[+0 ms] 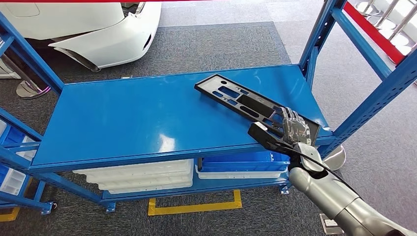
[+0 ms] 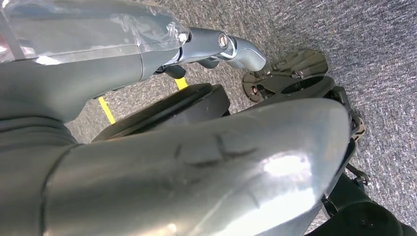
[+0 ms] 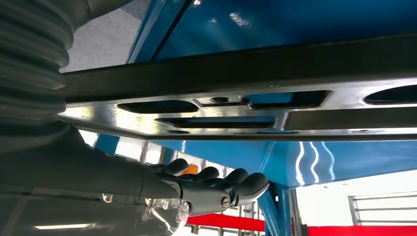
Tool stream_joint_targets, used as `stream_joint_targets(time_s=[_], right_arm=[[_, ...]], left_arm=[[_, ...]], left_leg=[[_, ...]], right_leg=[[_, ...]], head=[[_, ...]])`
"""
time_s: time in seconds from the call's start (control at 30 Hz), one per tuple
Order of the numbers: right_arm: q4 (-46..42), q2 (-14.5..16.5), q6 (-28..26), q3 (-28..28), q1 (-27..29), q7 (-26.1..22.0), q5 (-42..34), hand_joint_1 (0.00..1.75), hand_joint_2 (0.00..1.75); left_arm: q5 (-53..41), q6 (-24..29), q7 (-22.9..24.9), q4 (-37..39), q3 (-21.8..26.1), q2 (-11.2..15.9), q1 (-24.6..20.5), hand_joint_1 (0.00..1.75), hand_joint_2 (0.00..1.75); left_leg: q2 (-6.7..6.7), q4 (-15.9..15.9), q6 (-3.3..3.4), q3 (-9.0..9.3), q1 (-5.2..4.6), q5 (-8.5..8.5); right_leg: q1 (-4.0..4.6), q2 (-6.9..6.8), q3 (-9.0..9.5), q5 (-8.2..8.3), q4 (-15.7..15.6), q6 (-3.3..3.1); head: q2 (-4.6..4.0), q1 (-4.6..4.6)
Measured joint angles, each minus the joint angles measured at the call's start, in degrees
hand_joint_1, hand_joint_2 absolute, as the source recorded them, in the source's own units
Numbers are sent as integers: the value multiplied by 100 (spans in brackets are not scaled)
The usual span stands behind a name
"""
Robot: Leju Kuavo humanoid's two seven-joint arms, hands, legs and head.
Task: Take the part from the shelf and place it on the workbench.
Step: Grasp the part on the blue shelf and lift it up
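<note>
Black part (image 1: 251,104) lying flat on blue shelf (image 1: 147,118), toward its right front corner, long axis diagonal. Right hand (image 1: 290,129) at near end of part; fingers (image 1: 293,120) laid over top face, thumb below edge, not yet gripping it. In right wrist view, fingers (image 3: 231,183) extended beside part (image 3: 246,98). Left hand (image 2: 231,46) hanging over carpet (image 2: 344,34), holding nothing; finger spread unclear. White car (image 1: 98,29) behind shelf.

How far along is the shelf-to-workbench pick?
Done: the right hand has reached the near end of the black part. In hand: its fingers lie over that end; they aren't gripping it yet. Left: the part lies on the blue shelf, so the lift and the workbench placement remain.
</note>
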Motion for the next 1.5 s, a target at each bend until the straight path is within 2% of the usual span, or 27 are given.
stream_joint_targets(time_s=[0.3, 0.33, 0.43, 0.47, 0.73, 1.1, 1.33, 1.5], right_arm=[[160, -91, -73, -81, 16, 366, 233, 0, 175], [169, -116, -91, -92, 22, 408, 278, 10, 175], [179, -194, -99, -127, 63, 550, 456, 140, 175], [180, -216, -80, -146, 85, 604, 526, 175, 175], [180, -311, 50, -250, 203, 822, 1223, 175, 175], [176, -314, 45, -374, 160, 796, 1411, 175, 175], [89, -292, -142, -373, 178, 328, 1743, 175, 175], [-230, -220, -298, -356, 231, 193, 2187, 175, 175]], left_arm=[[-3, 0, 2, 0, -2, 0, -6, 0, 0], [-5, 0, 2, 0, -2, 0, -7, 0, 0], [-15, 0, 9, 0, -5, -1, -16, 0, 0], [-19, 0, 14, 0, -8, -1, -19, 0, 0], [-25, 0, 37, 0, -28, -1, -31, 0, 0], [-24, 9, 39, 0, -31, -2, -31, 0, 0], [23, 66, 7, 0, -32, -1, -32, 0, 0], [58, 113, -113, 0, -30, -1, -31, 0, 0]], left_leg=[[0, 0, 0, 2, -1, 0], [0, 0, 1, 2, -1, -1], [0, 0, 3, 2, -1, -2], [0, 0, 3, 1, -1, -2], [1, 0, 5, 0, -1, -4], [-1, -1, 5, 4, 0, -4], [0, -1, 8, 5, 0, -6], [-4, -2, 8, 3, 0, -6]], right_leg=[[0, 0, 0, 0, 0, 0], [0, 0, 0, 0, 0, 0], [-1, 0, 1, 0, -1, 0], [-1, -1, 1, 0, -1, 0], [-1, 0, 0, -2, -1, 0], [1, -4, 9, -5, -1, 3], [-1, -3, 13, -5, -1, 3], [-1, -13, 10, -6, -1, 2]], head=[[1, -1], [1, 1], [1, 1], [0, 2], [0, -1], [1, -1], [1, 14], [1, 7]])
